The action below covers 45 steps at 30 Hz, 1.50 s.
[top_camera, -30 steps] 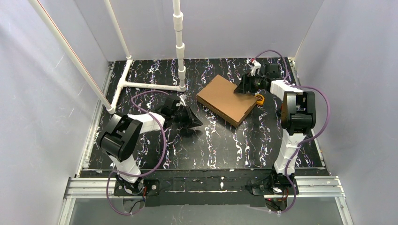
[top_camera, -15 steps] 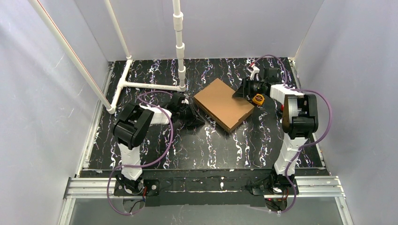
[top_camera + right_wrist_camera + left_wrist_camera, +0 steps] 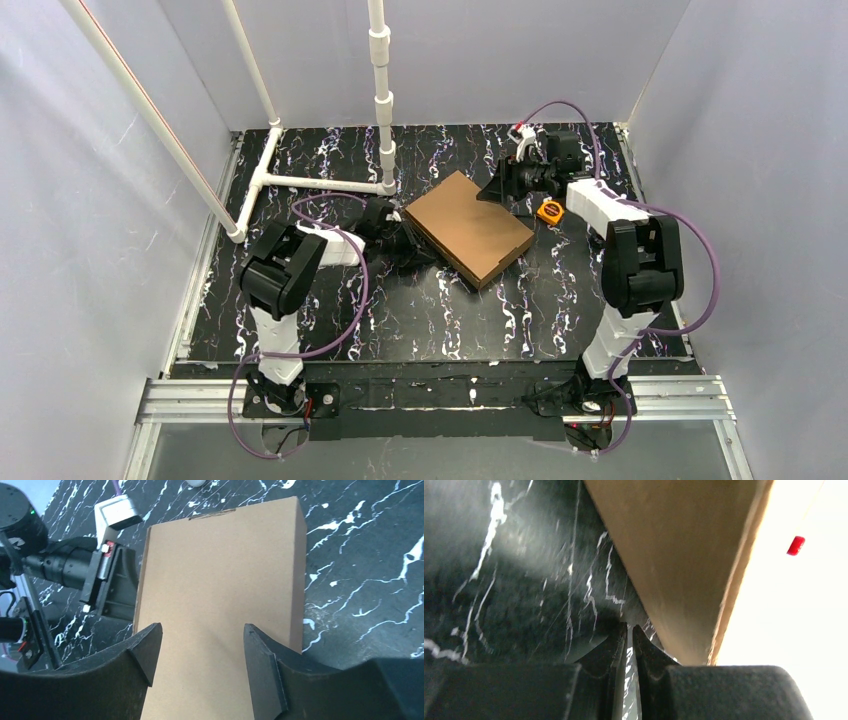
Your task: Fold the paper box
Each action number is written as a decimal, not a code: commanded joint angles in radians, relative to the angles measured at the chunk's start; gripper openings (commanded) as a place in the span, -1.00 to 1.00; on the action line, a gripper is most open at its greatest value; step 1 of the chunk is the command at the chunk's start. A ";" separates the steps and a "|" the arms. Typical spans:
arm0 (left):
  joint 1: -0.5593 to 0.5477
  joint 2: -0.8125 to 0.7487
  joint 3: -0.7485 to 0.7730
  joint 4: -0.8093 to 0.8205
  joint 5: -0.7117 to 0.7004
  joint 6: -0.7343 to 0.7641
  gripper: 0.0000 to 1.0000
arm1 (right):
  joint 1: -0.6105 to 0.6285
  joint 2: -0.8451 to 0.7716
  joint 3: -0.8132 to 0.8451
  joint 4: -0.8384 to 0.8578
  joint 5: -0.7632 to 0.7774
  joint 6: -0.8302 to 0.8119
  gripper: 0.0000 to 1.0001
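Observation:
The paper box (image 3: 468,227) lies closed and flat on the black marbled table, a brown cardboard slab set at an angle. My left gripper (image 3: 409,244) sits low on the table at the box's left side, shut with nothing between its fingers. In the left wrist view its tips (image 3: 629,627) rest just beside the box's side wall (image 3: 679,555). My right gripper (image 3: 492,189) hovers at the box's far right end, open. The right wrist view shows its jaws (image 3: 202,627) spread above the box's top face (image 3: 220,575), holding nothing.
A small orange tape measure (image 3: 548,211) lies on the table right of the box, under the right arm. A white pipe frame (image 3: 320,182) stands at the back left. Grey walls close in three sides. The left arm's wrist (image 3: 107,587) shows beyond the box.
The box has slid and turned a little to the left. My left arm has moved in against its left side. The right gripper has shifted left and back along the box's far end.

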 commanded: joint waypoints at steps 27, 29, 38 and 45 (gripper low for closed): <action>-0.017 -0.115 0.036 -0.009 0.016 -0.018 0.20 | -0.063 0.143 0.018 -0.030 -0.024 -0.045 0.52; -0.017 -0.106 0.040 -0.009 0.006 -0.022 0.04 | -0.063 0.141 0.016 -0.029 -0.026 -0.045 0.49; -0.015 -0.058 0.052 -0.009 -0.009 -0.031 -0.17 | -0.063 0.135 0.015 -0.018 -0.063 -0.012 0.39; -0.003 -0.049 0.042 -0.009 -0.022 -0.033 -0.34 | -0.061 0.110 0.007 -0.001 -0.128 0.010 0.22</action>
